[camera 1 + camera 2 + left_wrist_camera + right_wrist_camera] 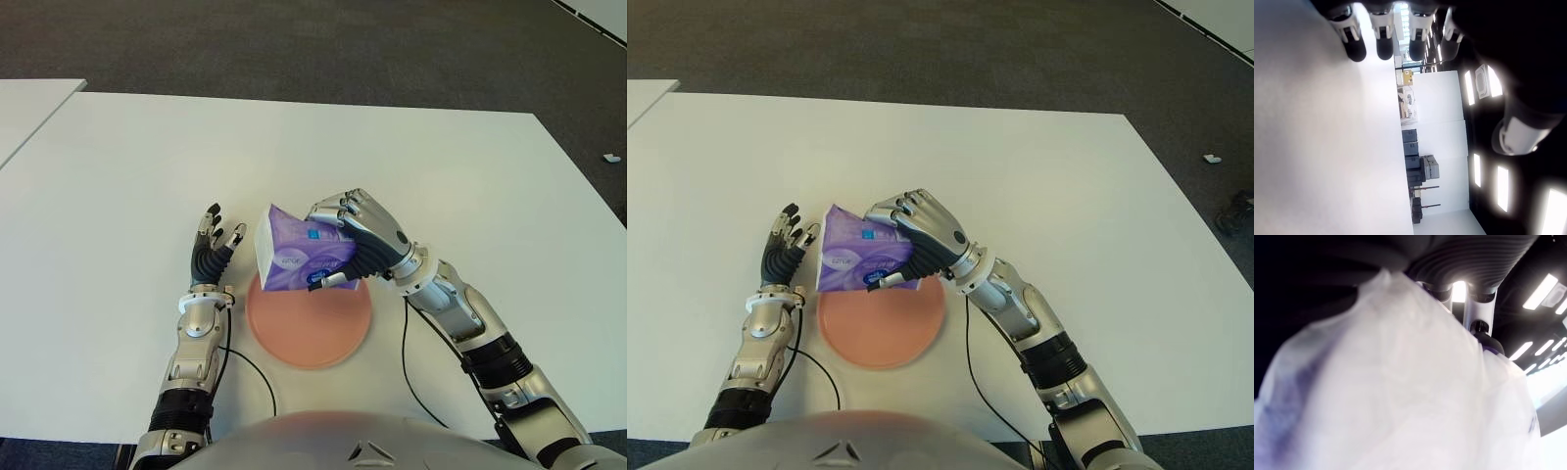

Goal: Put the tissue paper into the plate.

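Here the right robot hand (pixel 358 240) is clamping the purple tissue paper pack (pixel 299 252), fingers curled over its top edge and thumb underneath, holding it tilted just above the far rim of the pink plate (pixel 309 333). The pack's long axis is running roughly across the robot's front, and the plate's open middle is lying nearer the robot. The left robot hand (pixel 214 245) is showing just left of the pack, fingers spread and empty, over the white bench (pixel 118 196). A blue label is showing on the wrapper, its writing unreadable
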Tool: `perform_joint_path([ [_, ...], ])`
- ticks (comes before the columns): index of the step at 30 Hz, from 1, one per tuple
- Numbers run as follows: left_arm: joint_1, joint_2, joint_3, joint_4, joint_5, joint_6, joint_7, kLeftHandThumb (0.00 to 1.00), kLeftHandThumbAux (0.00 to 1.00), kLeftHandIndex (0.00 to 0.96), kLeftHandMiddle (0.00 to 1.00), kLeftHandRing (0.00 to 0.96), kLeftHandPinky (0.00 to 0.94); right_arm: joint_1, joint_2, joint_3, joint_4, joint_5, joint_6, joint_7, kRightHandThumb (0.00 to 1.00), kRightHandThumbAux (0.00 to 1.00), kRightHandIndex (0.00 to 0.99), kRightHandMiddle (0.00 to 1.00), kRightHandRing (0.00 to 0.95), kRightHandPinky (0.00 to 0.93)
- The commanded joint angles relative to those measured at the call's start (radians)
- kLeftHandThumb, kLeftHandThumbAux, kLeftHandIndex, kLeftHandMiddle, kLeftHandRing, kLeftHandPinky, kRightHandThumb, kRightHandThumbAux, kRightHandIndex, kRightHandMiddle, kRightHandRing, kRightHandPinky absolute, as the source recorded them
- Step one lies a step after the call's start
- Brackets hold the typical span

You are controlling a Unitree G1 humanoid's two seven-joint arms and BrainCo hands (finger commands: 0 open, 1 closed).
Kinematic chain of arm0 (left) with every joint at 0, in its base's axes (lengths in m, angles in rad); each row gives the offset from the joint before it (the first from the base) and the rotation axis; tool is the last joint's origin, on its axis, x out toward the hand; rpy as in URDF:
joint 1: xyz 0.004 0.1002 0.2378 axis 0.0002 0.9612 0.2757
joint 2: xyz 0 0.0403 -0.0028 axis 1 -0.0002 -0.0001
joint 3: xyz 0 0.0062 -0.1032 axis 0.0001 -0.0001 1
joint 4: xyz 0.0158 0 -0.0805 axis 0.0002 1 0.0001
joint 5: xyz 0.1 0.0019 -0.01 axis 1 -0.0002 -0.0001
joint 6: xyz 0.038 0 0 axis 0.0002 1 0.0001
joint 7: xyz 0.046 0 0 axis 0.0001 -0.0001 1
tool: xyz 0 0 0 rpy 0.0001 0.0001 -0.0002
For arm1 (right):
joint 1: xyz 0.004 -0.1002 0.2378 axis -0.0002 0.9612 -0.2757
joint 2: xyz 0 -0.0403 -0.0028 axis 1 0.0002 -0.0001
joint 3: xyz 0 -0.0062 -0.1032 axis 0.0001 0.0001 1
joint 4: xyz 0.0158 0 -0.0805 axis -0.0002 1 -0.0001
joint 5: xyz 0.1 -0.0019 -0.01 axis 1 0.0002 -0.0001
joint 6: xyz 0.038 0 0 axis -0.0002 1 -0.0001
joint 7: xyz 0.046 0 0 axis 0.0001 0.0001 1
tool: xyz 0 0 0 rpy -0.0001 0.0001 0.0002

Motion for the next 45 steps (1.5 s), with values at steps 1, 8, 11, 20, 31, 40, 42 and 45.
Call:
perform_joint_path([
  [1, 0.028, -0.009, -0.004, 0.03, -0.005, 0.051, -0.011, 0.0, 0.581, 0.0, 0.0, 0.0, 0.0, 0.0, -0.023, 0.011, 0.08, -0.054, -0.034, 0.022, 0.747, 0.709, 0.44, 0.835, 0.838, 0.834],
  [8, 0.026, -0.009, -0.007, 0.032, 0.001, 0.049, -0.004, 0.0, 0.581, 0.0, 0.0, 0.0, 0.0, -0.008, -0.024, 0.032, 0.168, -0.181, -0.036, -0.009, 0.747, 0.709, 0.44, 0.829, 0.833, 0.824],
  [11, 0.022, -0.008, -0.006, 0.037, 0.005, 0.05, 0.0, 0.0, 0.581, 0.0, 0.0, 0.0, 0.0, -0.016, -0.016, 0.063, 0.224, -0.291, -0.009, -0.06, 0.747, 0.709, 0.44, 0.828, 0.833, 0.833],
  [20, 0.02, -0.007, -0.006, 0.034, 0.005, 0.061, -0.003, 0.0, 0.573, 0.0, 0.0, 0.0, 0.0, -0.034, -0.02, 0.101, 0.279, -0.385, 0.021, -0.117, 0.743, 0.708, 0.441, 0.803, 0.81, 0.81],
  [31, 0.024, -0.01, -0.004, 0.028, 0.003, 0.055, 0.0, 0.0, 0.579, 0.0, 0.0, 0.0, 0.0, -0.047, -0.028, 0.137, 0.311, -0.339, 0.027, -0.051, 0.705, 0.713, 0.428, 0.657, 0.64, 0.604],
  [40, 0.027, -0.007, -0.002, 0.023, 0.01, 0.063, 0.005, 0.0, 0.585, 0.0, 0.0, 0.0, 0.0, -0.06, -0.078, 0.164, 0.267, -0.341, 0.03, 0.068, 0.138, 0.493, 0.032, 0.033, 0.029, 0.026],
  [42, 0.027, -0.006, -0.001, 0.023, 0.011, 0.069, 0.005, 0.0, 0.586, 0.0, 0.0, 0.0, 0.0, -0.056, -0.082, 0.162, 0.259, -0.335, 0.031, 0.07, 0.106, 0.463, 0.016, 0.017, 0.015, 0.013],
  [45, 0.027, -0.006, 0.0, 0.022, 0.012, 0.074, 0.005, 0.0, 0.586, 0.0, 0.0, 0.0, 0.0, -0.05, -0.086, 0.161, 0.25, -0.329, 0.033, 0.073, 0.079, 0.434, 0.005, 0.005, 0.004, 0.004],
])
